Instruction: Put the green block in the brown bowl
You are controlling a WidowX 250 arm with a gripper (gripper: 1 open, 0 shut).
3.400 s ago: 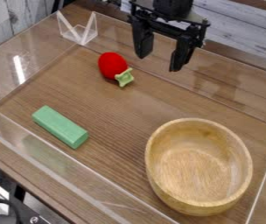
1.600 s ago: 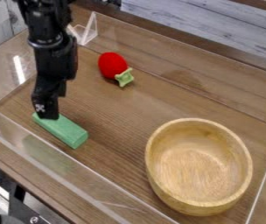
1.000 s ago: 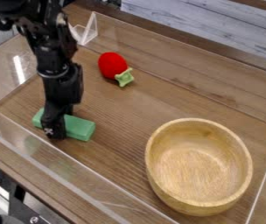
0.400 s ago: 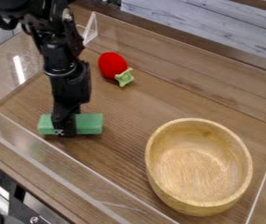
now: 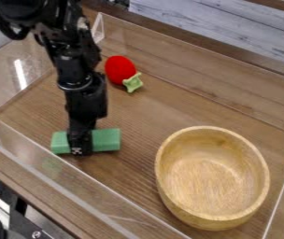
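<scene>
The green block (image 5: 102, 141), a flat mid-green bar, lies level just above the wooden table, left of centre. My gripper (image 5: 81, 142) comes down on it from above and is shut on its middle, the black fingers clasping both long sides. The brown bowl (image 5: 212, 177), wide and light wooden, stands at the front right with nothing in it. A short gap separates the block's right end from the bowl's rim.
A red round object (image 5: 120, 68) with a small pale green bit (image 5: 134, 83) lies behind the gripper. Clear plastic walls (image 5: 20, 140) run around the table, with a clear stand (image 5: 92, 30) at the back left.
The gripper has shut on the green block. It has carried the block to the right and nearer the bowl, turning it from diagonal to level.
</scene>
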